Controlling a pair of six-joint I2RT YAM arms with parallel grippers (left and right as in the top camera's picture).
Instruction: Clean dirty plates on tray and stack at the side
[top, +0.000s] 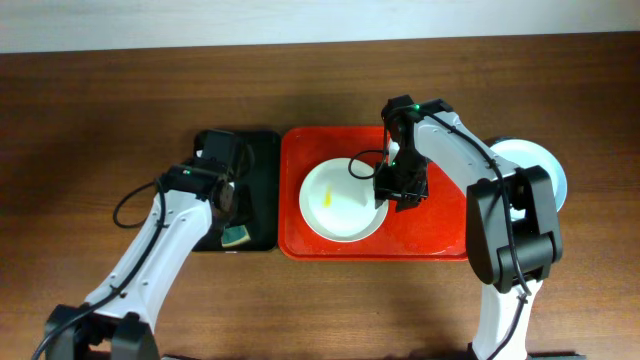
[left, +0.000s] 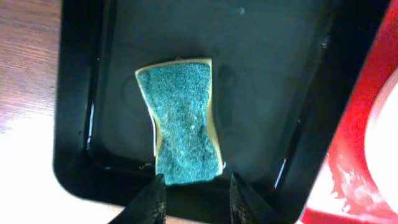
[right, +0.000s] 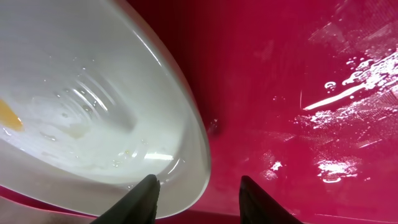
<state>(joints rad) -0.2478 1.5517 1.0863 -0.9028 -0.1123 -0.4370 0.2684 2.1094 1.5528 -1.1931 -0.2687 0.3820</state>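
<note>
A white plate (top: 340, 200) with a small yellow smear (top: 327, 197) lies on the red tray (top: 430, 235). My right gripper (top: 400, 195) is at its right rim. In the right wrist view the gripper (right: 199, 178) is open and astride the rim: one finger over the plate (right: 93, 112), the other over the wet tray floor (right: 298, 74). A pale mint-blue plate (top: 535, 165) sits on the table right of the tray, partly behind the right arm. My left gripper (left: 196, 177) hangs over the black tray with its fingers either side of a sponge's near end.
The narrow black tray (top: 262, 160) stands against the red tray's left side. The sponge (left: 183, 121), with a teal scouring face and yellow body, lies on its wet floor (left: 273, 74), near the front end (top: 236, 236). Brown tabletop surrounds both trays.
</note>
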